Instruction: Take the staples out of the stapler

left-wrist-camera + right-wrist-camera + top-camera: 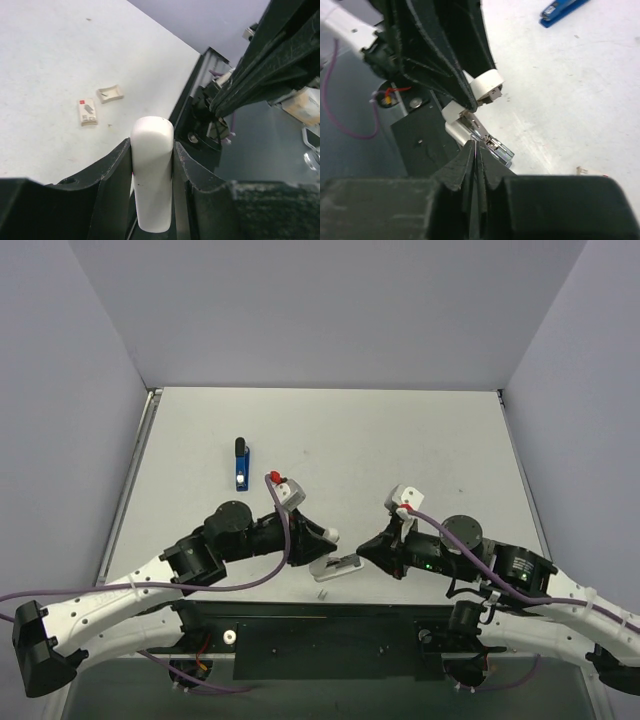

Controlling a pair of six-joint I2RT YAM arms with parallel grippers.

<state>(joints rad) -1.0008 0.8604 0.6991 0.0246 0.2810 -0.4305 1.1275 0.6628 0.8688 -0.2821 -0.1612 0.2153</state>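
Right wrist view: your right pincer point(476, 150) is shut at the metal magazine point(496, 148) of the white stapler point(487, 82), which your left pincer point(152, 146) clamps. Likely light, stiff, slick plastic: hold its sides. A blue stapler point(241, 462) lies well apart on the counter point(420, 440).

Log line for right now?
left gripper: clamps white stapler | right gripper: shut at its metal magazine | blue stapler: lying apart

stapler point(241, 464) on table point(400, 440), back left; second stapler point(335, 565) near front edge, between left claw point(325, 540) and right claw point(366, 552)
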